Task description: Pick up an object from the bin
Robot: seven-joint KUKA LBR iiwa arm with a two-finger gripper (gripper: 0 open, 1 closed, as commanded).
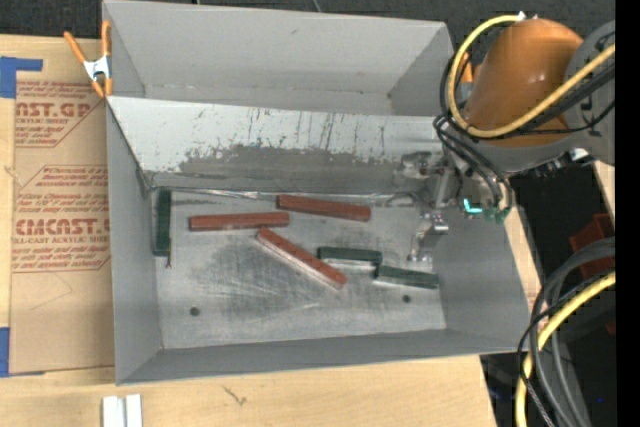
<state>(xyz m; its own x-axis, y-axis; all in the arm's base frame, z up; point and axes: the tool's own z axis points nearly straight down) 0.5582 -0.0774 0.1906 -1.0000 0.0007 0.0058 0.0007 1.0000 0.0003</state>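
Note:
My gripper (pixel 426 247) hangs low at the bin's right side, close to the floor. Just below it lies a dark green bar (pixel 408 278), flat and pointing left to right. A second dark green bar (pixel 349 257) lies a little to the left of the gripper. A red-brown bar (pixel 300 258) lies at a slant beside that one, its right end touching it. Nothing shows held in the gripper.
Two more red-brown bars (pixel 323 207) (pixel 238 221) lie across the middle of the bin floor. A dark green bar (pixel 161 223) stands along the left wall. The arm with its orange cover and cables leans in over the right rim.

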